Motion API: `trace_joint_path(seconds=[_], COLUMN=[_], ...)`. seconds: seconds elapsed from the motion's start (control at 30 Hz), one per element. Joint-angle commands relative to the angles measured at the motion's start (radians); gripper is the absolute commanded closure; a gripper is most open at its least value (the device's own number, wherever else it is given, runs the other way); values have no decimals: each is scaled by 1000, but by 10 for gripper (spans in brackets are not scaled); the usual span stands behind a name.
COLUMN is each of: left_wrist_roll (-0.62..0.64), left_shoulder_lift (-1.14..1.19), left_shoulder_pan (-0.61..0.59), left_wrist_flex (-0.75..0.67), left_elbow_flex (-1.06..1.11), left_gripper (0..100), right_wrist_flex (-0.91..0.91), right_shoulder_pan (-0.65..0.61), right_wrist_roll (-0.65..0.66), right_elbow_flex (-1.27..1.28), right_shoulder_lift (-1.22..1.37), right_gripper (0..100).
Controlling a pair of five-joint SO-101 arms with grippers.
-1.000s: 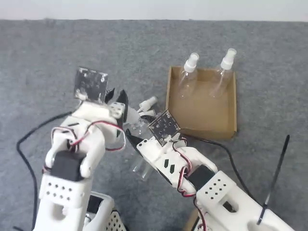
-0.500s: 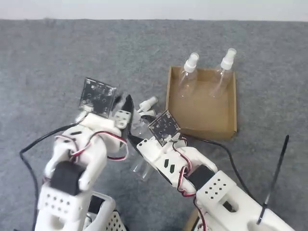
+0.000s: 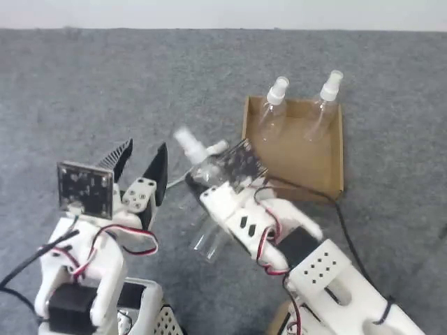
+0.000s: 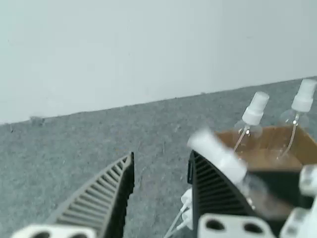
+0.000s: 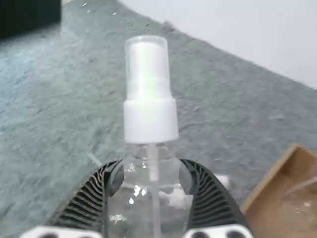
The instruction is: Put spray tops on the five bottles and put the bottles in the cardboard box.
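Right gripper (image 5: 151, 181) is shut on a clear bottle (image 5: 148, 198). Its black fingers (image 5: 89, 198) press the body from both sides, and the white spray top (image 5: 150, 106) on the neck sticks out past the fingertips. Bottle is held over the carpet (image 3: 105, 84), just beside the cardboard box (image 3: 339, 187), on the box side facing the left arm (image 3: 91, 265). Right arm (image 3: 307, 258) stretches low twd the box. Left gripper (image 3: 145, 150) is partly open w/ nothing in it, farther from the box. Two more bottles (image 3: 269, 115) w/ tops rest inside the box at its far wall. Loose bottles (image 3: 206, 241) lie on the carpet near the right arm, apart from the box.
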Motion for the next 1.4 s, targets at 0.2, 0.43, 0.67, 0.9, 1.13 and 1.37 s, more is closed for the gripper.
trace_joint_path(seconds=[0.2,0.43,0.67,0.9,1.13,1.37], left_wrist_roll=[-8,-35,-37,-37,-37,-37], left_shoulder_lift=[-130,-138,-133,-132,-132,-132], left_shoulder_pan=[160,272,270,270,270,270], left_wrist_flex=[-8,-15,-140,-164,-167,-167], left_elbow_flex=[180,257,357,374,375,375], left_gripper=[829,695,695,695,695,695], right_wrist_flex=[147,147,237,323,409,460], right_shoulder_pan=[97,96,58,51,51,58], right_wrist_roll=[-3,-3,-3,-5,-6,-5], right_elbow_flex=[-397,-578,-612,-528,-494,-488], right_shoulder_lift=[139,390,372,197,77,45], right_gripper=[992,992,992,992,992,992])
